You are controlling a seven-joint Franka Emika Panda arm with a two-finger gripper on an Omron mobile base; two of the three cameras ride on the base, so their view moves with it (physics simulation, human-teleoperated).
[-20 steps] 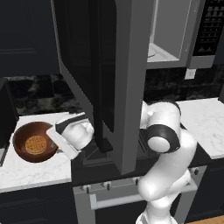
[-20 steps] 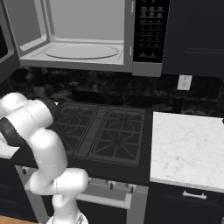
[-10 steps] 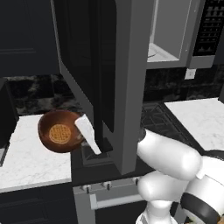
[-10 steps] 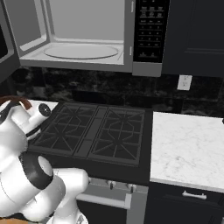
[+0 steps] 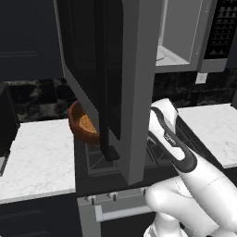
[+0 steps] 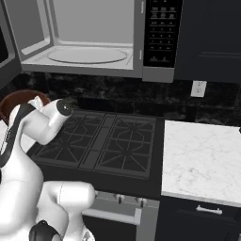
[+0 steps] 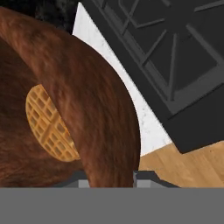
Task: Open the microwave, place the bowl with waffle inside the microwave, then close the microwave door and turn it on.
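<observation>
Open microwave door [image 5: 109, 69] before bowl [image 5: 82, 124]

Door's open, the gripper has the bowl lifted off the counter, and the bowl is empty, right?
Not quite: the bowl isn't empty. The hand view shows the waffle lying inside it. The rest stands: the microwave door is swung open, and the bowl hangs raised above the counter in the left base view.

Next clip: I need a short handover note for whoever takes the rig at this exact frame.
Gripper: shut on the rim of the reddish-brown wooden bowl, carried above the counter's edge by the black gas stove.
Round golden waffle lies inside the bowl.
Silver-grey microwave: dark glass door swung open, pale interior free.
Done: door opened, bowl picked up.
Left: set bowl inside, close door, turn it on.
</observation>
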